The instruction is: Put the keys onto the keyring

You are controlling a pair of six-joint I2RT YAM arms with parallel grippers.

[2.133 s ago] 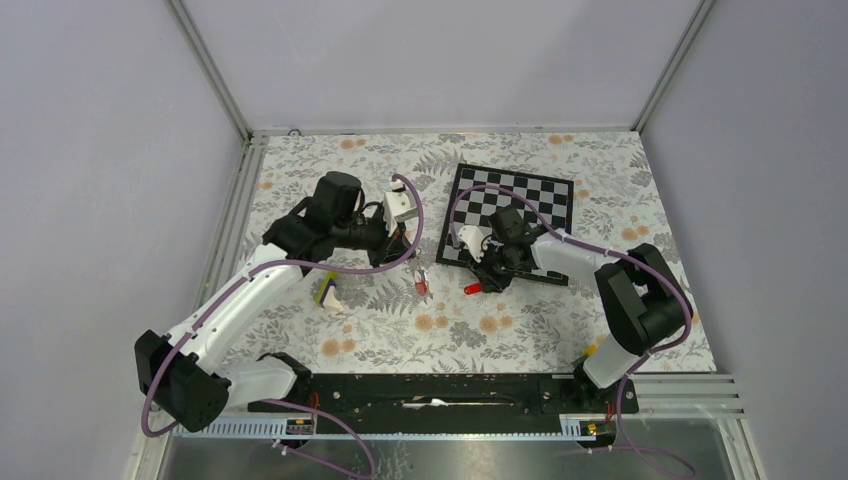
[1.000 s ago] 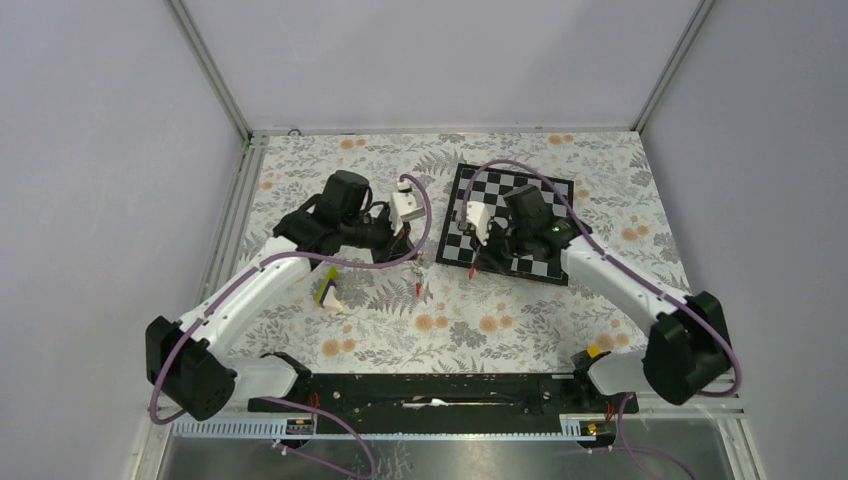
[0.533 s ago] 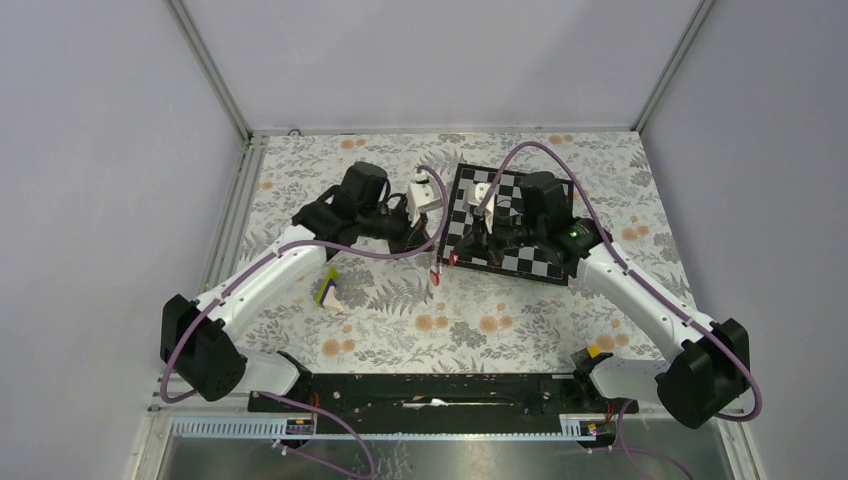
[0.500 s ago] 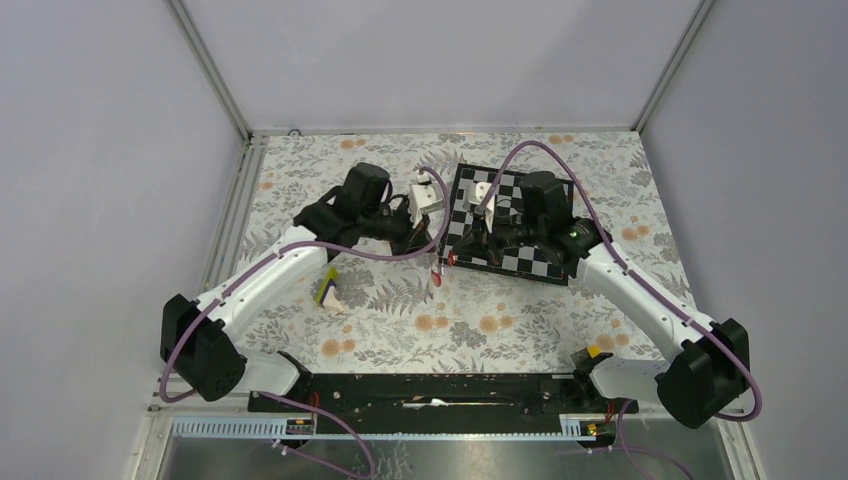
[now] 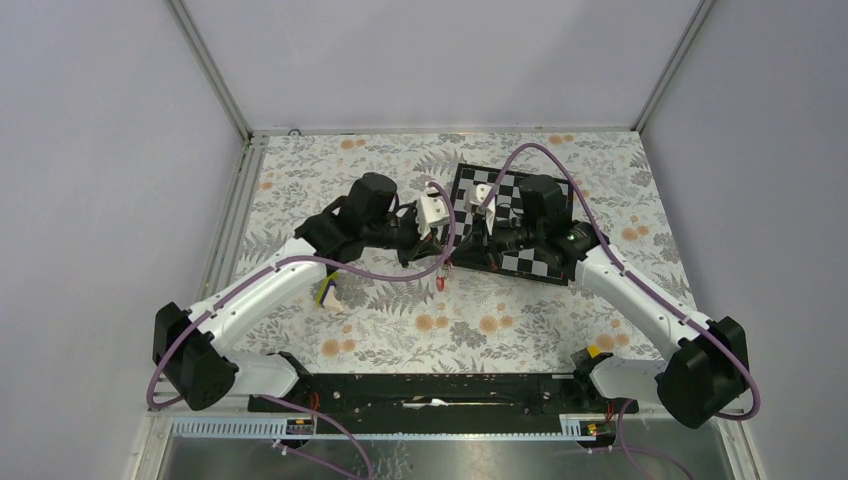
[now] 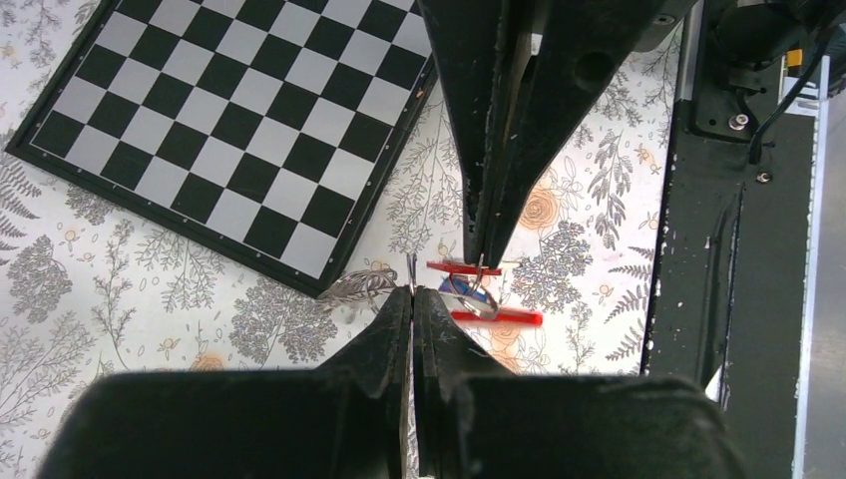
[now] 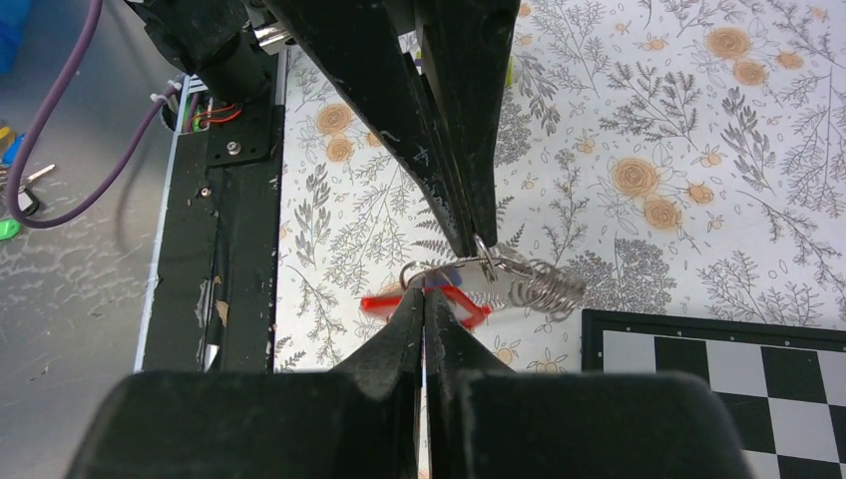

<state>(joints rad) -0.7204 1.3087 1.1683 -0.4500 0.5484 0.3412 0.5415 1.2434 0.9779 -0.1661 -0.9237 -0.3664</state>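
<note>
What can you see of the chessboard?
The chessboard is a flat, square board of black and white squares inside a thin black frame. It lies flat on the floral cloth, askew to the cloth's edges. No pieces show on it. From above, the right arm reaches over it and hides its middle; whether they touch cannot be told.

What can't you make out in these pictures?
- Top view: what the left pincer and right pincer pinch between them; too small, only a red tag shows.
- Left wrist view: whether the blue key is threaded; the tangle is too small.
- Top view: wedge block, partly under the left arm.
</note>
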